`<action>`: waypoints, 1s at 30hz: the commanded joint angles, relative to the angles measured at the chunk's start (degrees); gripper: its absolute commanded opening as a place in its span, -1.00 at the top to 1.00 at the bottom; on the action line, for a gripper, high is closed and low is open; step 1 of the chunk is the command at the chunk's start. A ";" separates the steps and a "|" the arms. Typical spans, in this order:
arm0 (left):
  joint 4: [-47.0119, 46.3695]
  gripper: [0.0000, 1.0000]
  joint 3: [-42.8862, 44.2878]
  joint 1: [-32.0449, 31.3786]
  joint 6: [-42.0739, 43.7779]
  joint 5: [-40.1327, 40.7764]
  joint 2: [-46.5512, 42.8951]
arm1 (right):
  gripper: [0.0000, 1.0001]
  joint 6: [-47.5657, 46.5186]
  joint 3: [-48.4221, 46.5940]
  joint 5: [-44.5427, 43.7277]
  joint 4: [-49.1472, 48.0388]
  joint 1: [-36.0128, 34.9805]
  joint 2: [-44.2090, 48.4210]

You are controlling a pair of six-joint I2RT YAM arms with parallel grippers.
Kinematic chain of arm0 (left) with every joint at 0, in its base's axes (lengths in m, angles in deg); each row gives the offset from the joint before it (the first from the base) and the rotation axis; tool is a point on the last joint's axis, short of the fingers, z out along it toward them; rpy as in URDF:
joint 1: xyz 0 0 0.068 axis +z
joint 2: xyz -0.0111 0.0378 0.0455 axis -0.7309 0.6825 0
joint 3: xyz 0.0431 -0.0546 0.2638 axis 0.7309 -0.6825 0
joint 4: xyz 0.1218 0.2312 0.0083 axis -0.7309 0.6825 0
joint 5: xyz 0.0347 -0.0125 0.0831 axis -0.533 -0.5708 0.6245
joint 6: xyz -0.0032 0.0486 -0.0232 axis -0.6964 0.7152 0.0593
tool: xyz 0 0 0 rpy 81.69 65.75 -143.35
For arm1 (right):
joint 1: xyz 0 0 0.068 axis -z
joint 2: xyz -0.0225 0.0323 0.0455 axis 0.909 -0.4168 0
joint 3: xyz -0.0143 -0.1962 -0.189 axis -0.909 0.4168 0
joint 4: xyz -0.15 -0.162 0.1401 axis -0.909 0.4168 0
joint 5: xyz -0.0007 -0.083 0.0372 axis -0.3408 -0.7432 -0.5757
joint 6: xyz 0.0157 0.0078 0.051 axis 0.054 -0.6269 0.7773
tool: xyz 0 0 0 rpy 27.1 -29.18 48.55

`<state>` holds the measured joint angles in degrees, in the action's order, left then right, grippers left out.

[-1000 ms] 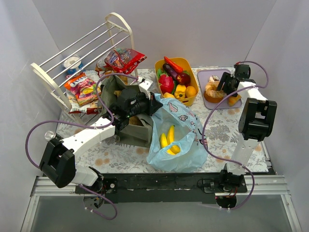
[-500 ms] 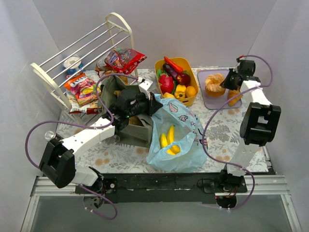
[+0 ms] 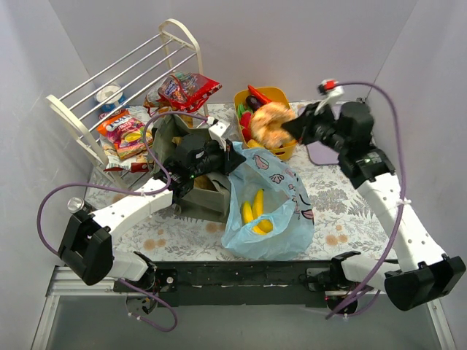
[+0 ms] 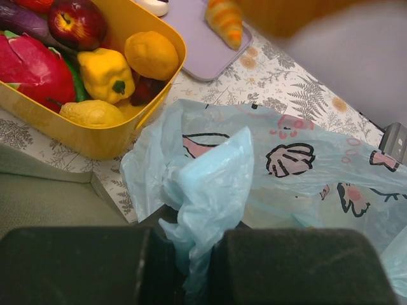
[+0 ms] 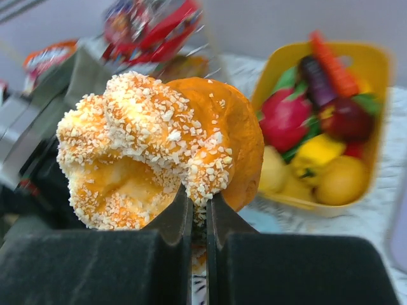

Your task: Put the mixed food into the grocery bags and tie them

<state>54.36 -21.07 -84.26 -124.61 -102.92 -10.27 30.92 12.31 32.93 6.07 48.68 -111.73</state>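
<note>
My right gripper (image 3: 294, 131) is shut on the edge of an orange toy bun (image 3: 270, 124) topped with pale crumbs, held in the air over the yellow tub's front. Up close, the bun (image 5: 159, 146) sits pinched at its lower rim by the right gripper (image 5: 198, 203). The light-blue printed bag (image 3: 266, 211) lies open at mid-table with yellow bananas (image 3: 255, 208) inside. My left gripper (image 4: 200, 244) is shut on a bunched piece of the bag's rim (image 4: 210, 184), holding it up. The olive-green tote (image 3: 166, 138) stands just left of the bag, partly hidden by the left arm.
The yellow tub (image 3: 290, 96) of toy fruit and vegetables stands behind the bag. A purple tray (image 4: 197, 44) with a croissant (image 4: 226, 22) lies to its right. The white wire rack (image 3: 124, 80) at back left holds snack packets (image 3: 188, 89).
The right gripper closed on the bun at the purple tray, lifted it and swung left, now over the tub's front. The left arm and the bag have not moved.
</note>
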 commanded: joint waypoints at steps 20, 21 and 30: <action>0.25 1.00 -0.56 0.30 0.89 0.84 -3.01 | 0.97 10.51 17.68 -2.55 15.50 -25.85 11.51; 0.25 1.00 -0.47 0.30 0.72 0.84 -3.01 | 0.97 10.33 17.59 -3.33 17.33 -26.20 11.24; 0.07 1.00 -0.64 0.30 0.98 1.02 -3.45 | 0.86 6.90 15.92 -18.00 29.47 -28.22 7.55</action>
<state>55.01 -22.03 -84.04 -124.16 -102.18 -10.75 39.32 31.08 23.40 29.72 20.59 -103.29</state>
